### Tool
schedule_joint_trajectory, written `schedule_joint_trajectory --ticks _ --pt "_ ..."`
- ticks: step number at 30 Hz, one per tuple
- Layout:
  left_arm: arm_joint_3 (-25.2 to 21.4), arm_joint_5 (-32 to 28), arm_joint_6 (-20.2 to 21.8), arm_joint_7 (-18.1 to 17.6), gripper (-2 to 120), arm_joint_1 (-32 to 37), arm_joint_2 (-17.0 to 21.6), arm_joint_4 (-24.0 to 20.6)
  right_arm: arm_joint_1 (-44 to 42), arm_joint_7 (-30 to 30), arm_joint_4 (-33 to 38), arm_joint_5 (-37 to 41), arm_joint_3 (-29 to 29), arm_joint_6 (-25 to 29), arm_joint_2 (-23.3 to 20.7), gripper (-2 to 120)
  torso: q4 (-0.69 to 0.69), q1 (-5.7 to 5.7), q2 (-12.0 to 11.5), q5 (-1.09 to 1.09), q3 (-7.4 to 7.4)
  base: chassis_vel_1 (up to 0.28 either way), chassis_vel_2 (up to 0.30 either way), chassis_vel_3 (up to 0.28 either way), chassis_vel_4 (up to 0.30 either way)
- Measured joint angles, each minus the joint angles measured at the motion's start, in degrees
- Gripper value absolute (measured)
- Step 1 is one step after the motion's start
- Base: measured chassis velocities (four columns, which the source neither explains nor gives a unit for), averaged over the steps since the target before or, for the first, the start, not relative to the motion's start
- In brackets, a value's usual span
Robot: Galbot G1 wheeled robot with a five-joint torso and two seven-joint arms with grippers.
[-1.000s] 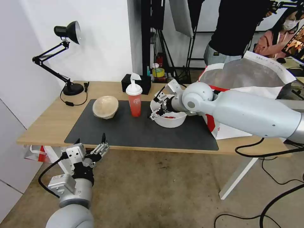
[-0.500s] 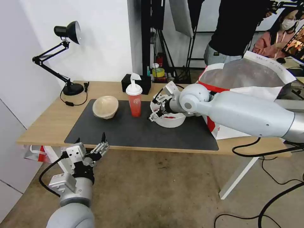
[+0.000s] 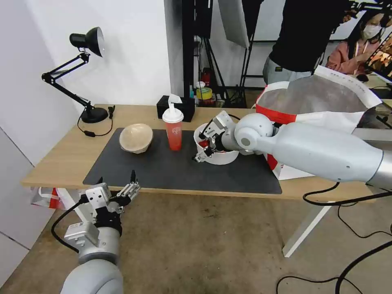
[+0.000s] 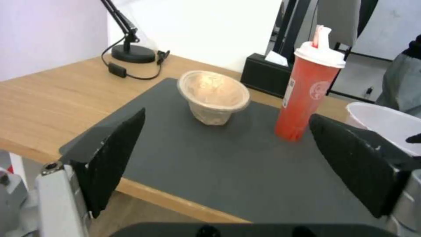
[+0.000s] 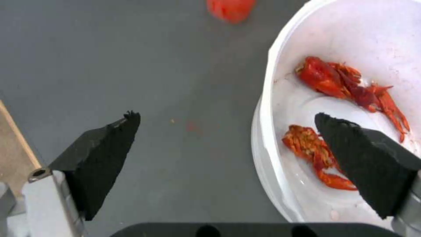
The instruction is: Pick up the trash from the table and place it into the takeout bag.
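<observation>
Your jaws are spread wide on both arms, and neither holds anything. Nearest you, the left gripper [image 3: 118,185] hangs higher than the tabletop, in front of the table's [image 3: 57,163] near edge, by its left part, with its fingers pointing toward the dark grey mat [image 3: 163,171].

Farther in, your right gripper [image 3: 203,148] sits at the white round bowl [image 3: 222,157], on the mat's right half. In the right wrist view the two black pads straddle the bowl's rim: one fingertip [image 5: 373,161] is over the inside of the bowl, the other [image 5: 103,154] is outside over the mat. You cannot tell whether either pad touches the rim. Red scraps [image 5: 342,82], which look like crayfish shells, lie on the bowl's floor.

To the left of that bowl the red drink cup [image 3: 173,128] stands upright on the mat with its white domed lid on. Further left, the beige bowl [image 3: 136,138] rests upright on the mat, its opening facing up.

At the right end of the table, just beside the white bowl, the takeout bag [image 3: 326,98] stands open, its silver foil lining showing. Behind the cup, a black tissue box [image 3: 175,107] sits near the far edge, and a black desk lamp [image 3: 87,41] stands at the far left corner.
</observation>
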Motion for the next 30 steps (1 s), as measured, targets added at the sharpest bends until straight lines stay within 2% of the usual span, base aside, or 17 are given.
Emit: schedule_joint_trajectory --ticks 8,17,30 --pt "-0.1 -0.9 0.1 -0.3 100 -1.0 0.7 0.5 -0.2 -0.2 0.6 -0.5 -0.1 0.0 -1.0 100 0.0 0.0 0.0 0.0 0.0 0.0 0.0 0.0 0.0" --pt "0.1 -0.9 0.2 -0.4 100 -1.0 0.2 0.9 -0.1 -4.3 -0.5 -4.9 -0.6 0.0 -2.6 100 0.0 0.0 0.0 0.0 0.0 0.0 0.0 0.0 0.0" --pt "0.5 -0.4 0.3 -0.5 100 -0.7 -0.2 1.0 -1.6 -5.9 -0.8 -6.6 0.8 0.0 -5.3 100 -0.01 0.0 0.0 0.01 0.0 0.0 0.0 0.0 0.0"
